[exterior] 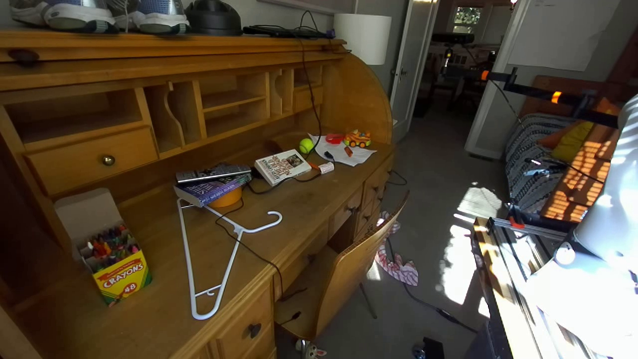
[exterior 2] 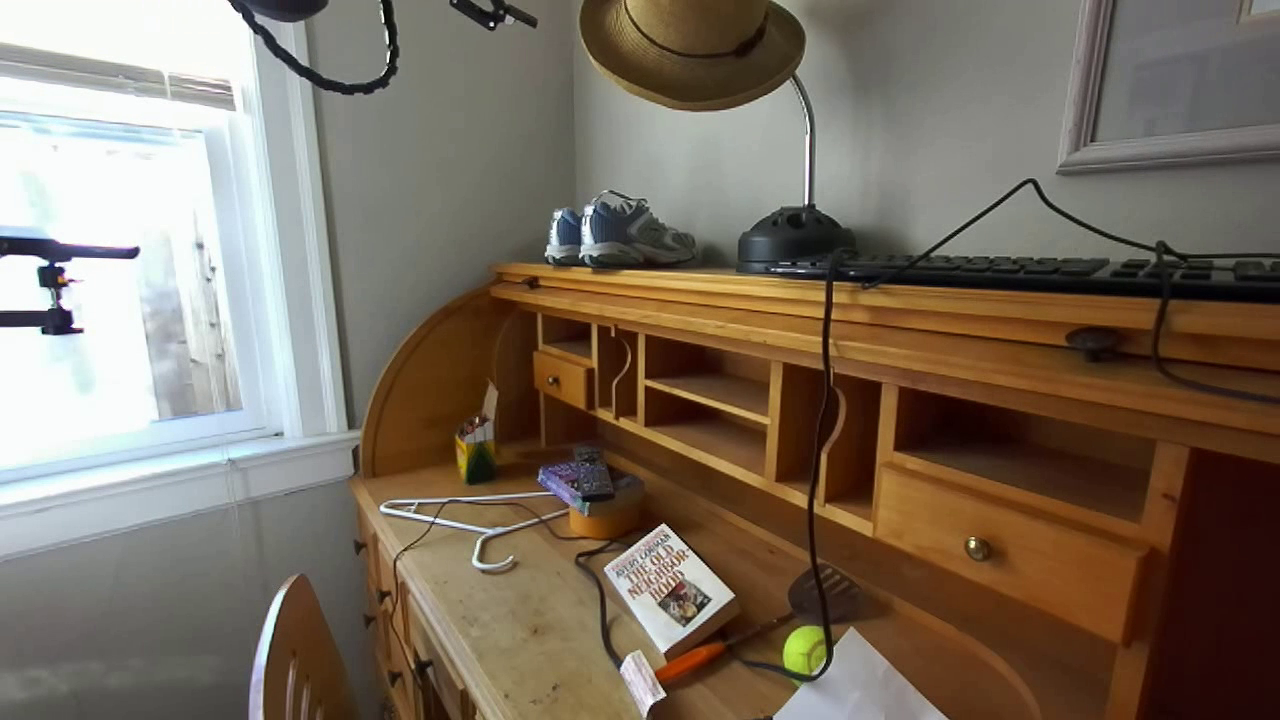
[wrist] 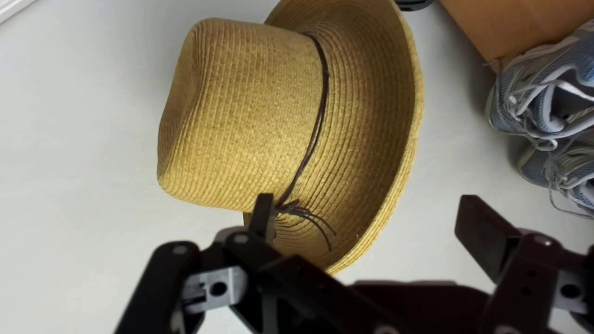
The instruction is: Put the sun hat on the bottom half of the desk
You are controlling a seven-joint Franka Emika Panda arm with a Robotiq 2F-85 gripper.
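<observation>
The sun hat, tan woven straw with a dark cord, hangs tilted on a lamp above the desk's top in an exterior view. It fills the middle of the wrist view, crown to the left and brim to the right. My gripper is open and empty. Its left finger overlaps the hat near the cord knot; I cannot tell whether it touches. Its right finger stands apart from the brim, over the wall. The bottom half of the desk, the wooden writing surface, shows in both exterior views.
On the desk are a crayon box, a white hanger, books, a tennis ball and cables. Sneakers, the lamp base and a keyboard stand on top. A chair is in front.
</observation>
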